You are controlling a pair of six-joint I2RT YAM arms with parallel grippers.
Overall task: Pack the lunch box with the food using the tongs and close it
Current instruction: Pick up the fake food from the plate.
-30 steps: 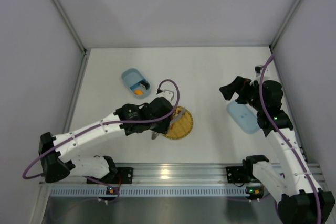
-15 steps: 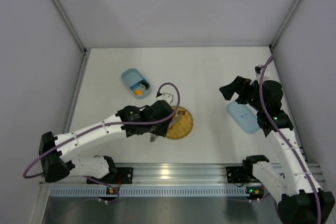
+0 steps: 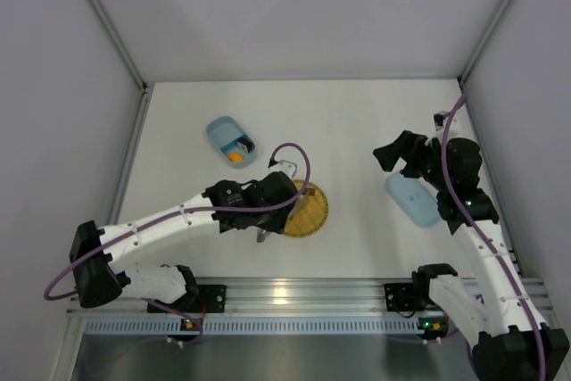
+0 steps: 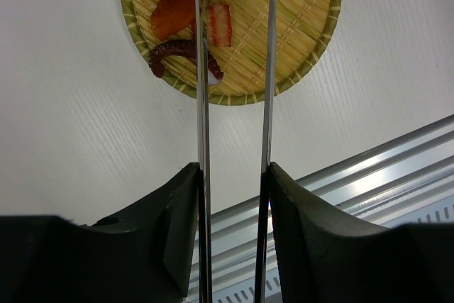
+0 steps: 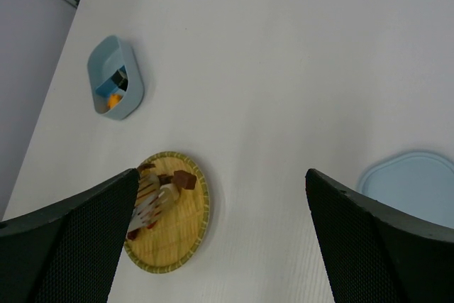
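Left gripper [image 4: 234, 173] clamps the tongs [image 4: 269, 69], whose thin arms reach over red and orange food [image 4: 220, 25] on a woven plate [image 4: 306, 19]

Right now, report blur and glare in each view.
Left wrist: left fingers dark and soft, tongs and plate sharp, rail glaring. Right wrist: right fingers loom soft-edged, table sharp. Top: even light, bright spot on the rail.
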